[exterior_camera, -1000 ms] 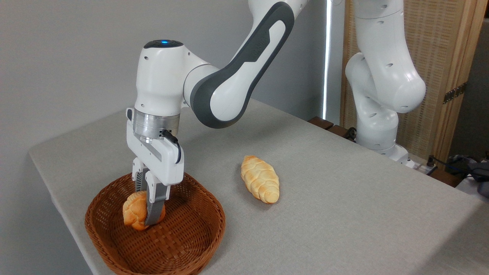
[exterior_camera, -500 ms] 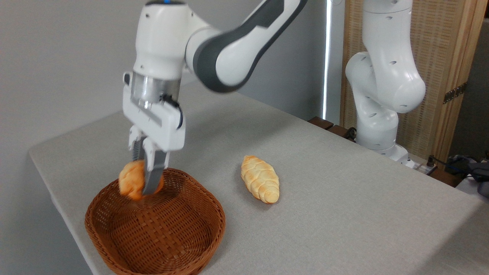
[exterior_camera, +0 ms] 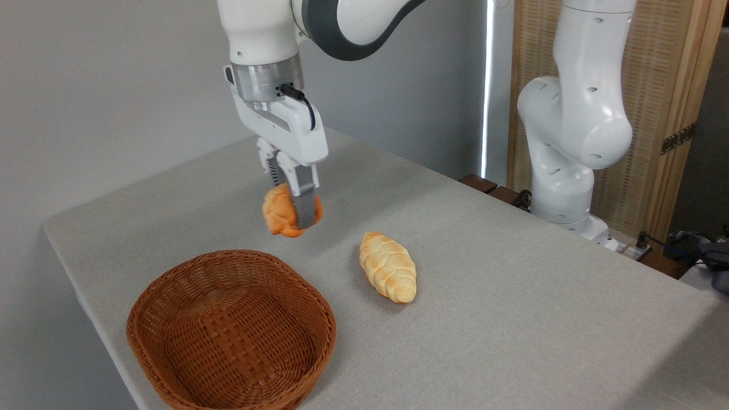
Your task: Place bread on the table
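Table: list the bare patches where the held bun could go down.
Free: the table right of the braided loaf, and the far strip behind the gripper holding the bread. Crowded: the near-left corner, filled by the basket, with only a gap between it and the loaf.

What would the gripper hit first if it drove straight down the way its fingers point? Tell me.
Most likely the bare grey table. The gripper, shut on the bread, points down at cloth beyond the basket and left of the braided loaf; the bun would touch first. Depth is uncertain from one view.
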